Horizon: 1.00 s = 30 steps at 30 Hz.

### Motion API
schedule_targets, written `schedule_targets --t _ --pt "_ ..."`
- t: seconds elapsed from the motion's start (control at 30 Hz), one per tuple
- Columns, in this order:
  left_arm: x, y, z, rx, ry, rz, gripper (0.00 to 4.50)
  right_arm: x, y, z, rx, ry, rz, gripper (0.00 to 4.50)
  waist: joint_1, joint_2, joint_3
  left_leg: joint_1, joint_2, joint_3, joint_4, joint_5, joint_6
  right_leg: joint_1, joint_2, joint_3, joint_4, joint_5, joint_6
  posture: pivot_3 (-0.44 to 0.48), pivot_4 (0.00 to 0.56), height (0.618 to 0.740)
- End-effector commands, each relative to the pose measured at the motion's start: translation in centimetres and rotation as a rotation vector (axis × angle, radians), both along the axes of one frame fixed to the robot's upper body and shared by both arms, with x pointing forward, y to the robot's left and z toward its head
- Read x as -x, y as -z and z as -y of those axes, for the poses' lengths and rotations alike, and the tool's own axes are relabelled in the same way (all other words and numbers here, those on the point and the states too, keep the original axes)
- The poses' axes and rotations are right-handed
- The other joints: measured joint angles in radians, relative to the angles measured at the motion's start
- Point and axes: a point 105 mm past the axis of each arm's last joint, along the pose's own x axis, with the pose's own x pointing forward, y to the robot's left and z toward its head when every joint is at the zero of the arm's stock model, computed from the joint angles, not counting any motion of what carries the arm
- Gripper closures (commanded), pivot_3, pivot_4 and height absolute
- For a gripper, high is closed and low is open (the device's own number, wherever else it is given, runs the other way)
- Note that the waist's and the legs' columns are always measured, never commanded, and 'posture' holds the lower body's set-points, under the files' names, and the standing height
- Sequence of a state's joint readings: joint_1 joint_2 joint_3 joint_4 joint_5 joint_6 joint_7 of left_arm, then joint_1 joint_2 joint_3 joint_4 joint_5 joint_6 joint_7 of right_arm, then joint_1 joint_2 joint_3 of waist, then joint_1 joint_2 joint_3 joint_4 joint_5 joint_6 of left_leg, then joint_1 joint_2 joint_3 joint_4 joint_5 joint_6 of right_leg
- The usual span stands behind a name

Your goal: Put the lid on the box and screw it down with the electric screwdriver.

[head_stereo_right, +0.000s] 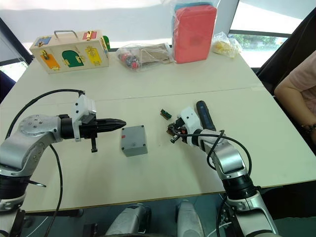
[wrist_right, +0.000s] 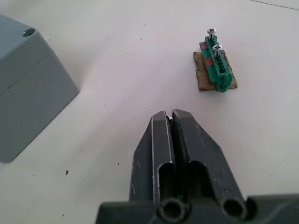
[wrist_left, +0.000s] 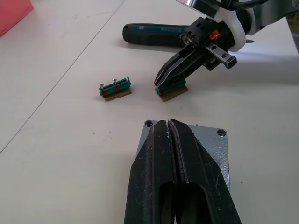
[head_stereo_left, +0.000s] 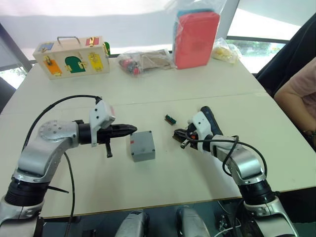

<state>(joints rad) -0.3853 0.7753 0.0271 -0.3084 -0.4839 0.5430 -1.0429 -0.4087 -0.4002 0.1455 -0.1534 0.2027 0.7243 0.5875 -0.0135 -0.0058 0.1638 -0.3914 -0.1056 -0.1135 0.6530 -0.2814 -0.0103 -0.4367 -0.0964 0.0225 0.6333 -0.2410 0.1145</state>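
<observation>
Both hands (head_stereo_left: 132,130) (head_stereo_left: 176,135) closed beside box (head_stereo_left: 142,146).

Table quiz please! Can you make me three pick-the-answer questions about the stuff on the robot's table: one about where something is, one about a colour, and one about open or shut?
1. Where is the electric screwdriver?
A. Lying on the table beside the right gripper
B. Standing in a cup
C. Hanging from a hook

2. What colour is the big pack in plastic at the far side of the table?
A. Blue
B. Red
C. Yellow

3. How are the left gripper fingers?
A. Wide open
B. Wrapped round a ball
C. Shut together

Answers: 1 A, it lies flat next to that arm's wrist. 2 B, the pack is plainly red. 3 C, the left wrist view shows the two fingers pressed together.
</observation>
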Motion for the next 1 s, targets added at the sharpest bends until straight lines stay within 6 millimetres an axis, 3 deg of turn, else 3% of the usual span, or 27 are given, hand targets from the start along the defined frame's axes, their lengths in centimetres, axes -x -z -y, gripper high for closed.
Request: schedule_targets --t 0.03,0.37,0.47,0.7,0.83,1.0 --pt "0.1 -0.7 -0.1 -0.005 0.005 0.031 4.50 -0.2 -1.2 -0.4 -0.013 -0.011 0.034 4.46 0.000 0.000 0.000 0.000 0.000 0.000 0.000 0.000 0.000 0.000 0.000 0.000 0.000 0.000 0.000 0.000 0.150 0.740" --pt "0.1 -0.4 -0.8 -0.019 -0.026 0.027 4.50 -0.2 -3.9 0.2 -0.040 -0.023 0.072 4.46 0.000 0.000 0.000 0.000 0.000 0.000 0.000 0.000 0.000 0.000 0.000 0.000 0.000 0.000 0.000 0.000 0.150 0.740" --pt "-0.1 -0.3 -1.3 -0.026 -0.048 0.030 4.50 -0.3 -6.0 -0.3 -0.063 -0.051 0.074 4.46 0.000 0.000 0.000 0.000 0.000 0.000 0.000 0.000 0.000 0.000 0.000 0.000 0.000 0.000 0.000 0.000 0.150 0.740" --pt "-0.2 -0.2 -1.7 -0.036 -0.067 0.033 4.50 1.1 -8.8 -5.2 -0.056 -0.246 0.068 4.46 -0.003 0.000 0.000 0.000 0.001 0.000 -0.001 0.000 0.000 -0.001 0.000 0.000 0.000 0.000 0.000 0.000 0.150 0.740" --pt "-0.2 -0.3 -1.9 -0.039 -0.077 0.036 4.50 1.8 -8.7 -7.7 -0.032 -0.333 0.046 4.46 -0.004 0.000 0.000 0.000 0.001 0.000 0.000 0.000 0.000 -0.001 -0.001 0.000 0.000 0.000 0.000 0.000 0.150 0.740" --pt "0.1 -0.3 -2.0 -0.037 -0.087 0.039 4.50 1.8 -8.0 -8.8 -0.010 -0.363 0.036 4.46 -0.001 0.000 0.000 0.000 0.000 0.000 0.000 0.000 0.000 0.000 -0.001 0.000 0.000 0.000 0.000 0.000 0.150 0.740"
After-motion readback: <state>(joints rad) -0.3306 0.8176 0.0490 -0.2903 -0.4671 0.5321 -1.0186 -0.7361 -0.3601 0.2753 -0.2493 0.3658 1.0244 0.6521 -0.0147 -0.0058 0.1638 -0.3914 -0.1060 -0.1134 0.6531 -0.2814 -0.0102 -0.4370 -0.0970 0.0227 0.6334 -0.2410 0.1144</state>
